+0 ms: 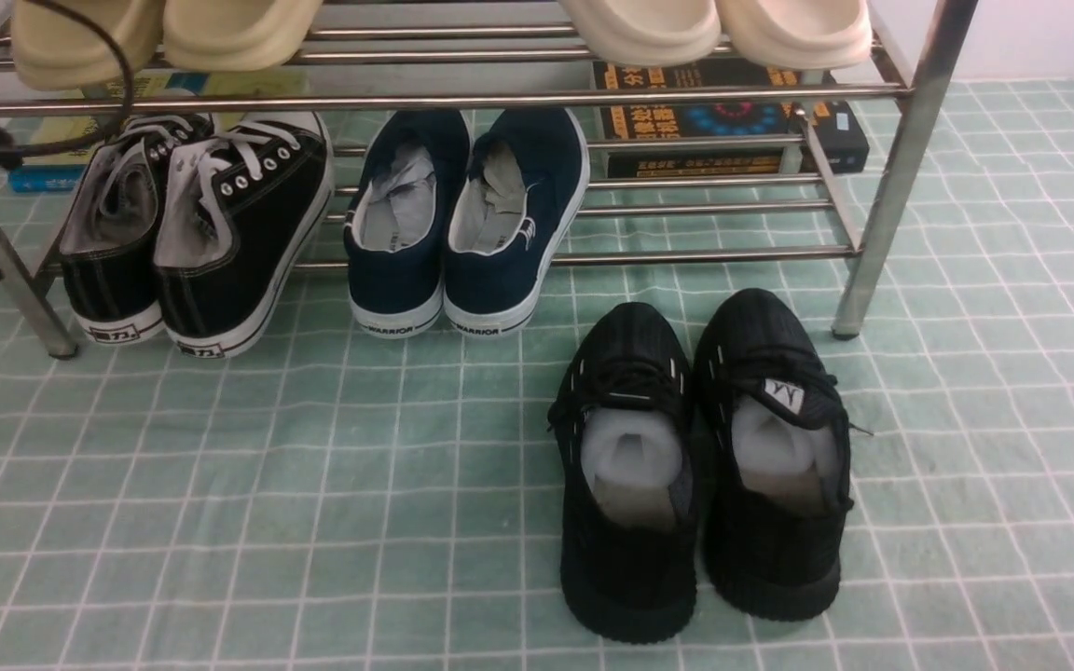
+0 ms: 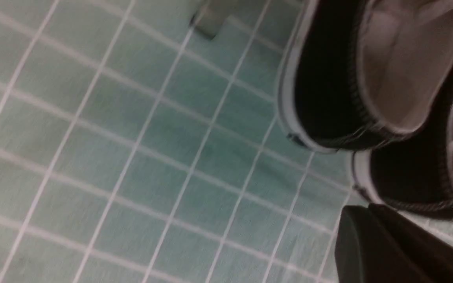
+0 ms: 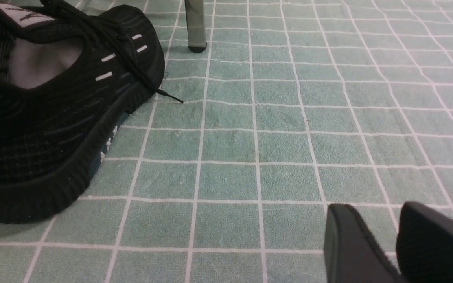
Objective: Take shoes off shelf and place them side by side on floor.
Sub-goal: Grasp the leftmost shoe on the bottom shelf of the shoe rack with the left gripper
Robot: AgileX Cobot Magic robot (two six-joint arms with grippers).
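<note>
While the shoes (image 1: 197, 233) sit heels-out at the lower left of the shelf (image 1: 686, 254), just beside the left jaws (spread or pressed, I cannot tell), the spread, empty right jaws lie well apart

The shoes (image 1: 220, 252) sit on the shelf (image 1: 686, 253), left of 2 slip-ons (image 1: 509, 233).

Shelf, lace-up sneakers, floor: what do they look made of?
Shelf: metal tube, likely polished steel; mirror-like glints on bars and legs.
Sneakers: black woven canvas by the look, matte, contrast stitching; white soles probably rubber, smooth.
Floor: pale green, matte, slightly fuzzy, maybe cloth or mat rather than tile; white grid lines waver.
</note>
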